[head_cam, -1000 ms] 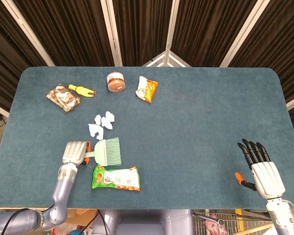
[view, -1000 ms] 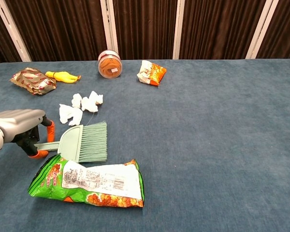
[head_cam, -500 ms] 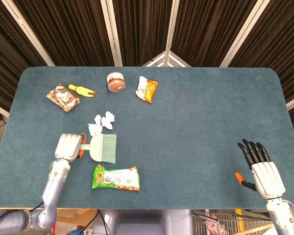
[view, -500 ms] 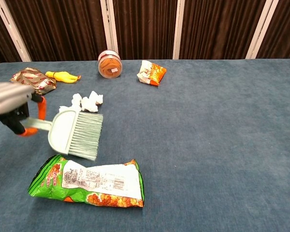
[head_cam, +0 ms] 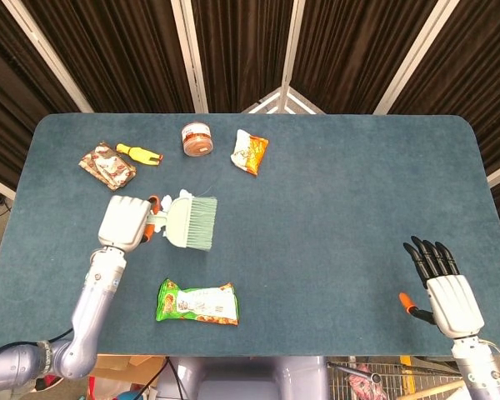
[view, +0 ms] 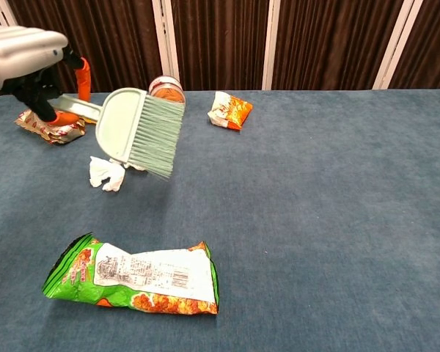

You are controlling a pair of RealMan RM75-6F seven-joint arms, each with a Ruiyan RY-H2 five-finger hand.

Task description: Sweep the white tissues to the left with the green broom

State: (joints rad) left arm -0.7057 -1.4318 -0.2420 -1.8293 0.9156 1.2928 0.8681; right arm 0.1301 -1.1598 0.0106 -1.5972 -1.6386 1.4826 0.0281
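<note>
Above the white tissues, left hand holds green broom.

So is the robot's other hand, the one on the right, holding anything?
No, the right hand rests near the table's front edge with its dark fingers spread and nothing in them.

Your left hand holds the broom off the table, above the tissues. From the tissues: snack bag at 6 o'clock, jar & small pouch at 12–1, wrapper & toy at 10. Your right hand sits well apart at 4 o'clock.
</note>
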